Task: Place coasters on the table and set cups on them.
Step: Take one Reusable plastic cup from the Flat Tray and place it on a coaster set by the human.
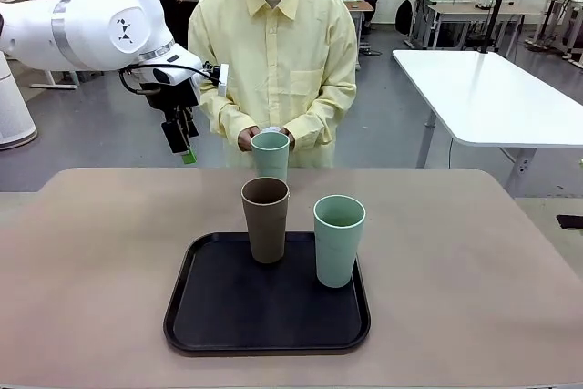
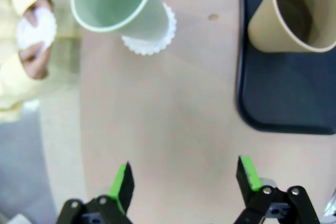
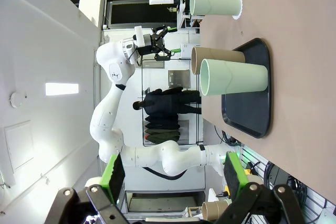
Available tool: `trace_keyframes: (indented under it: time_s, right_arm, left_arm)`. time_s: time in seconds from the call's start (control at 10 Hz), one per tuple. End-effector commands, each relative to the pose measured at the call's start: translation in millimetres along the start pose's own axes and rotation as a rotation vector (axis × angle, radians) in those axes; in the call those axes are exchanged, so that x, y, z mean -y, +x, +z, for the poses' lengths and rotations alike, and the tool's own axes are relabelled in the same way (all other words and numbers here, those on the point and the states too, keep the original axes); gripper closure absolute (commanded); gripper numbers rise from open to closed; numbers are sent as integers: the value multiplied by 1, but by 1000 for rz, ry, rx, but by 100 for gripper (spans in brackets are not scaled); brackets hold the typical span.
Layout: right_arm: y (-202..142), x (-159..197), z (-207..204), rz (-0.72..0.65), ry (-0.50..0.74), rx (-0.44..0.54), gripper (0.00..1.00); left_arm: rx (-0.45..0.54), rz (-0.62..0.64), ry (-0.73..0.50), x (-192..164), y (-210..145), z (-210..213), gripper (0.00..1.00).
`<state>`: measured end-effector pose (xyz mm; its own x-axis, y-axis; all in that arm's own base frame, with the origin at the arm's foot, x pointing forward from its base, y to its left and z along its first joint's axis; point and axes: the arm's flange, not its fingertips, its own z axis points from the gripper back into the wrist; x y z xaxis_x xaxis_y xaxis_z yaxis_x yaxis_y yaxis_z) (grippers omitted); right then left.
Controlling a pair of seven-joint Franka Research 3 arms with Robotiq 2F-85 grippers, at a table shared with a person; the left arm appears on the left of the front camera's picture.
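Hovering wide open at ten o'clock of the tray (image 1: 209,316), the left gripper (image 2: 184,167) holds nothing; the right gripper (image 3: 173,163) gapes too. One mint cup (image 2: 113,1) stands on its coaster (image 2: 157,43) at twelve. Next coaster: in the person's hands, no cup on it.

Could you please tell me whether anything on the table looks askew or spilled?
Nothing stands out: the mint cup stands upright on its coaster, and the brown cup and second mint cup stand upright on the black tray.
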<state>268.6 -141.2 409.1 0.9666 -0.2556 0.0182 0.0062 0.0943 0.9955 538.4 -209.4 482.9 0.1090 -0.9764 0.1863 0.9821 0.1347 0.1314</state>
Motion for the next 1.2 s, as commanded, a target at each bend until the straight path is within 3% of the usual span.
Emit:
trace_keyframes:
  time_s: [0.0,0.5,0.7,1.1]
  right_arm:
    - [0,-1,1,5,12,0,0]
    - [0,-1,1,5,12,0,0]
    - [0,-1,1,5,12,0,0]
    - [0,-1,1,5,12,0,0]
  left_arm:
    - [-4,-1,-1,0,-1,0,0]
    - [0,0,0,0,0,0,0]
    - [35,419,41,11,-38,23,0]
    - [16,793,-67,9,-98,52,0]
